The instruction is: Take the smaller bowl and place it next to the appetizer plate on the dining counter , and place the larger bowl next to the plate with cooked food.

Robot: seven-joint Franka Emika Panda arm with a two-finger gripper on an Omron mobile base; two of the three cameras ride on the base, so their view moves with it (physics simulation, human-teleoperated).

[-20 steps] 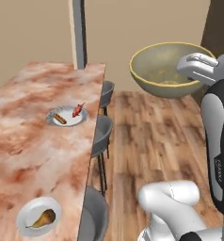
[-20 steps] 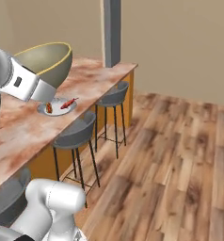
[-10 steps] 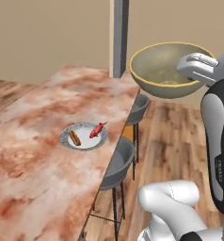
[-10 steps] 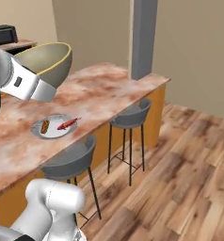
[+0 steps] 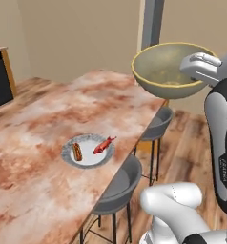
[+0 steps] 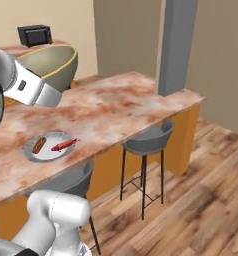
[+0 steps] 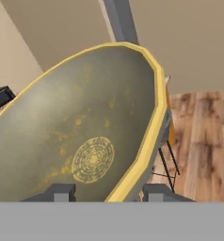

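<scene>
Gripper point(image 7: 104, 190) closed on rim of larger bowl point(image 5: 169, 69), one finger each side of wall. Bowl held aloft, upper right of left base view. Below, lower left: dining counter point(image 5: 34, 124) bearing plate point(image 5: 87, 150) with food.

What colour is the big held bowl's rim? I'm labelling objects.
Yellow, on the olive-grey larger bowl; clearest in the hand view.
</scene>
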